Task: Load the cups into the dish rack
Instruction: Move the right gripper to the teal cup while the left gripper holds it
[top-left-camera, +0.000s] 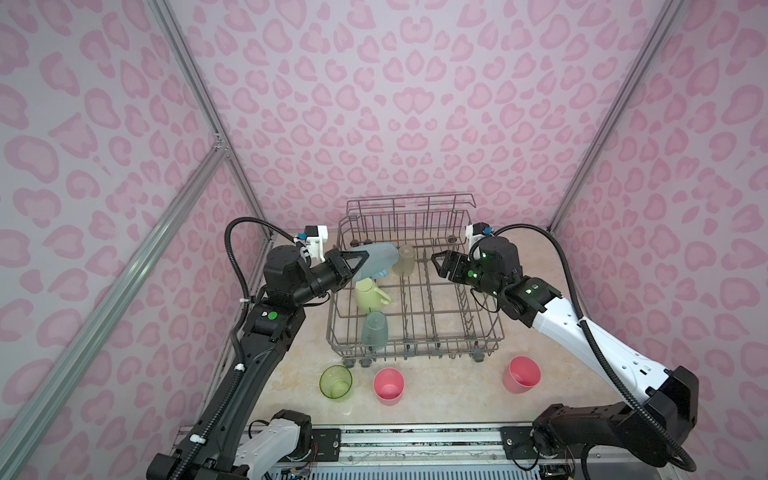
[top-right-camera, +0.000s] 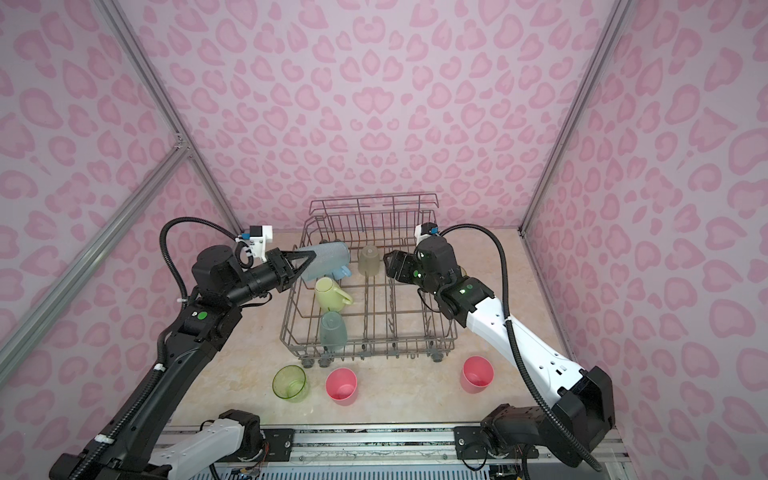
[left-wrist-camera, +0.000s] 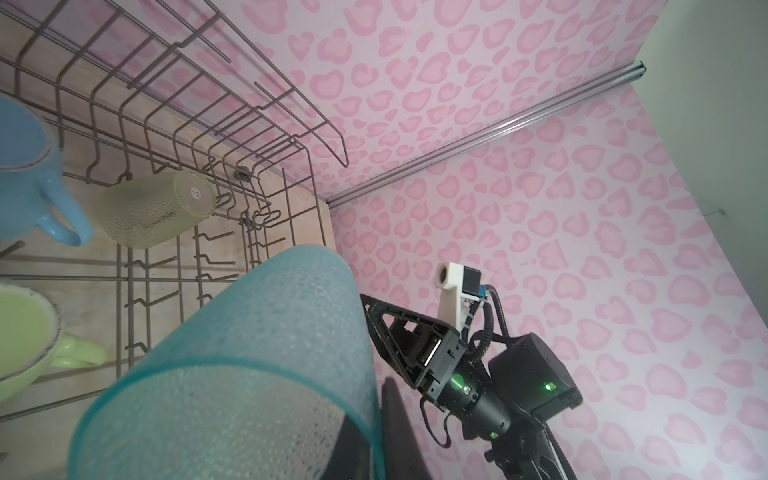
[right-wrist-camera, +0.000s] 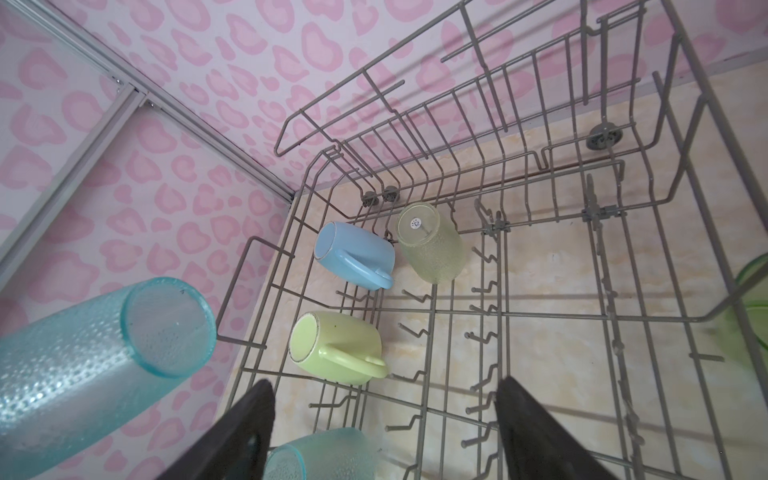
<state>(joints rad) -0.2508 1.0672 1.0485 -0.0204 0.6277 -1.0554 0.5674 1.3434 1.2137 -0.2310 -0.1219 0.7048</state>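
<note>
My left gripper (top-left-camera: 357, 266) (left-wrist-camera: 376, 415) is shut on the rim of a teal cup (top-left-camera: 376, 259) (left-wrist-camera: 249, 353) (right-wrist-camera: 83, 361), held on its side above the dish rack's (top-left-camera: 490, 332) (top-right-camera: 440, 332) back left corner. In the rack sit a light-blue mug (right-wrist-camera: 353, 257), an upturned beige cup (top-left-camera: 404, 261) (right-wrist-camera: 430, 245), a pale-yellow mug (top-left-camera: 370, 295) (right-wrist-camera: 336, 349) and another teal cup (top-left-camera: 375, 330). My right gripper (top-left-camera: 436, 262) (right-wrist-camera: 384, 395) hangs open and empty over the rack's right half.
On the table in front of the rack stand a lime-green cup (top-left-camera: 336, 382) and two pink tumblers (top-left-camera: 388, 386) (top-left-camera: 521, 374), all upright. The patterned walls close in behind and on both sides. The arm bases sit along the front rail.
</note>
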